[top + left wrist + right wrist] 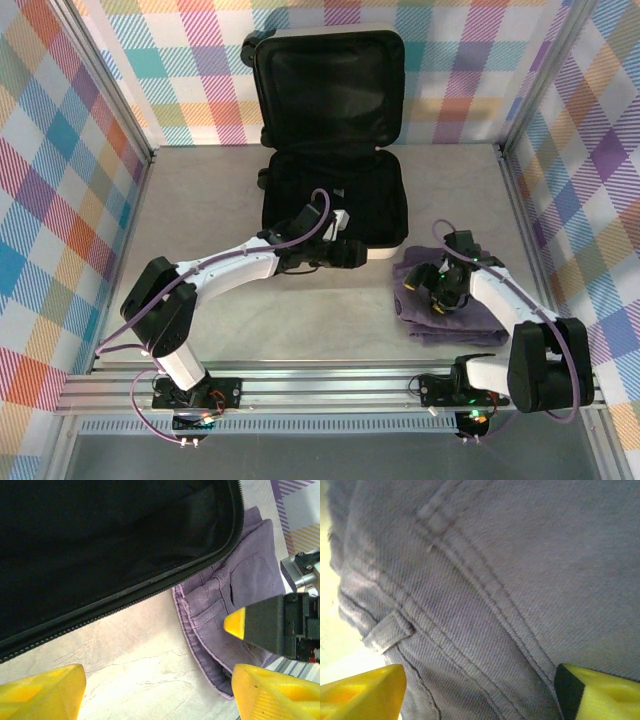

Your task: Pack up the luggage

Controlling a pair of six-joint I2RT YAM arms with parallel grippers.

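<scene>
Now, look at the luggage: wide open at the far middle of the counter, lid standing up by the back wall, black inside ready for clothes. Nothing packed in the flat half yet, as far as can be seen (dark in there, so hard to be sure).

Next, find the purple pants: folded, lying near the right edge of the counter, pushed right up against the near right corner of the luggage.

Then spot the right claw, low over the pants, spread wide, with nothing pinched between its yellow tips. Spot the left claw too, just off the near edge of the luggage, over bare counter, also spread wide and holding nothing.

Most likely job right now: grab the pants and put them inside.

How to do it well:

Press the right claw down with one tip under the fold and one tip on top. Pinch through all the layers, not just the top one, to stop any flopping open. Squeeze firmly, because of the thick, slippery cloth. Lift high enough to clear the zipper rim. Carry the pants over the flat half and lay them down flat in the middle. Let go only after touching down. Hold the left claw clear of the path, or rest it on the rim to stop any sliding.
</scene>
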